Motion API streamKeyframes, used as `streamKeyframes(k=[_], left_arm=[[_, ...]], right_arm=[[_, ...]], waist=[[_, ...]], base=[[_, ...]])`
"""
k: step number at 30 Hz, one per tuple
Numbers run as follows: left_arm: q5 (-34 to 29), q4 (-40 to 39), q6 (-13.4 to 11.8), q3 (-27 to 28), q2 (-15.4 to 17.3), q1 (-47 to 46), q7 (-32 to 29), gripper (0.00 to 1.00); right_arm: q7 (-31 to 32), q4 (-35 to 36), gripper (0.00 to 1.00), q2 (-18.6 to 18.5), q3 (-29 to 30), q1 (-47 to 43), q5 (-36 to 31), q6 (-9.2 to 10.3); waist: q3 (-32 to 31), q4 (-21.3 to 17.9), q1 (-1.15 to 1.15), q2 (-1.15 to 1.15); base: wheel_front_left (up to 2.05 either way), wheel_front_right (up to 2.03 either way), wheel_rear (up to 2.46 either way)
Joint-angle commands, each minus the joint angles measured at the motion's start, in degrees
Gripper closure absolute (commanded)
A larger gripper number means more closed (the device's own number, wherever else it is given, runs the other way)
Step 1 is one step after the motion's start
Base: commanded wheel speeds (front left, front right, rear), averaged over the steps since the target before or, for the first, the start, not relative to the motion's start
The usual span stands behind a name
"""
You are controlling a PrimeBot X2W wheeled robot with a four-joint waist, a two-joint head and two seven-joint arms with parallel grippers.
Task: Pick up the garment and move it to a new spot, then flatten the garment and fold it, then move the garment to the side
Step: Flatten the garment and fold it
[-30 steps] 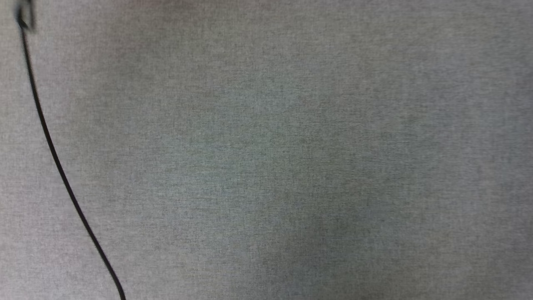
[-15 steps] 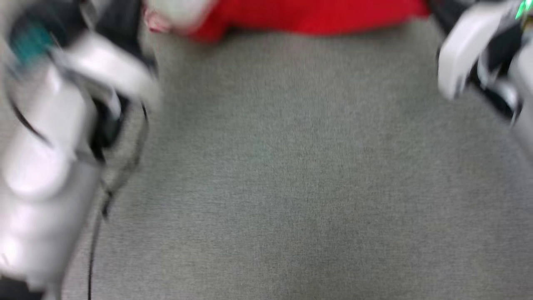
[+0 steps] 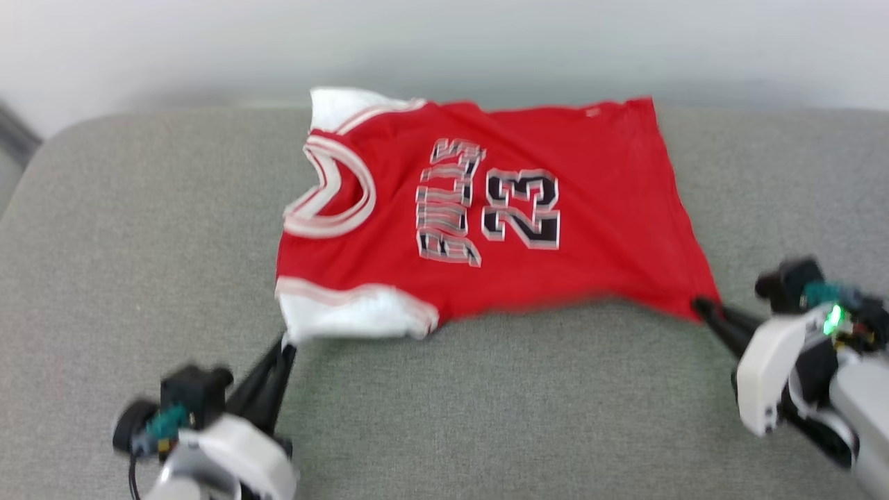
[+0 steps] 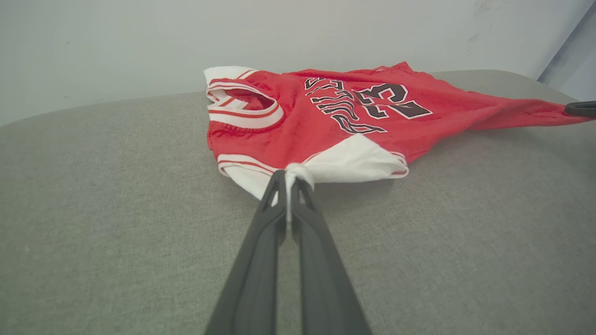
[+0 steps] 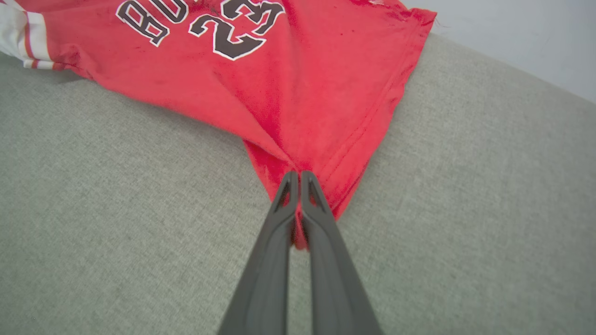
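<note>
The garment (image 3: 500, 208), a red jersey-style shirt with white sleeves, a striped collar and black lettering with the number 23, is held spread face up over the grey cushion (image 3: 486, 417), collar toward the left. My left gripper (image 3: 286, 345) is shut on the white near sleeve, whose cloth bunches between its fingers (image 4: 289, 179). My right gripper (image 3: 696, 304) is shut on the red hem corner (image 5: 298, 179). The garment (image 4: 335, 116) is stretched low between the two grips. The right gripper's fingertip (image 4: 579, 109) shows at the left wrist view's right edge.
The grey cushion's (image 3: 104, 208) rounded back edge runs along the top, with a pale wall (image 3: 444, 42) behind it. Bare cushion lies in front of the garment and to both sides.
The head camera has swung up fast, from bare grey cushion to the whole garment and both grippers. Whether the arms themselves moved I cannot tell.
</note>
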State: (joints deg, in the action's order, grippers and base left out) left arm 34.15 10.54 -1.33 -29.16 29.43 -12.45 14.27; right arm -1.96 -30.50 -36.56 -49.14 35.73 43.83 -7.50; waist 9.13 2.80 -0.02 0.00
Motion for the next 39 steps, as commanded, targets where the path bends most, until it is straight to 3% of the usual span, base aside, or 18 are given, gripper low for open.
streamKeyframes(k=[1,14,24,28,39], left_arm=[[1.1,-0.7,-0.7,-0.4,0.2,4.1,-0.2,1.00],[8.4,-7.7,-6.7,1.2,2.4,26.3,-1.7,1.00],[10.1,-10.8,-7.4,-0.4,4.5,33.8,-3.9,1.00],[8.9,-11.2,-7.4,-0.3,4.7,31.9,-3.4,1.00],[2.9,-10.7,-2.9,-1.4,6.5,14.1,-7.1,1.00]], right_arm=[[-0.1,1.2,1.00,-0.7,0.6,-4.0,-0.1,0.03],[1.1,7.1,1.00,-3.0,8.9,-27.0,-0.8,0.03],[5.2,13.7,1.00,-2.8,19.0,-40.3,-3.3,0.03],[7.8,16.6,1.00,-1.9,22.4,-42.4,-5.2,0.03],[12.1,21.2,1.00,1.9,30.1,-38.5,-8.3,0.02]], waist=[[-3.6,-0.5,0.02,0.00],[-11.0,-1.2,0.02,0.00],[-11.7,-0.5,0.02,0.00],[-11.7,-0.5,0.02,0.00],[-9.6,0.0,0.02,0.00]], base=[[0.00,0.00,0.00],[0.00,0.00,0.00],[0.00,0.00,0.00],[0.00,0.00,0.00],[0.00,0.00,0.00]])
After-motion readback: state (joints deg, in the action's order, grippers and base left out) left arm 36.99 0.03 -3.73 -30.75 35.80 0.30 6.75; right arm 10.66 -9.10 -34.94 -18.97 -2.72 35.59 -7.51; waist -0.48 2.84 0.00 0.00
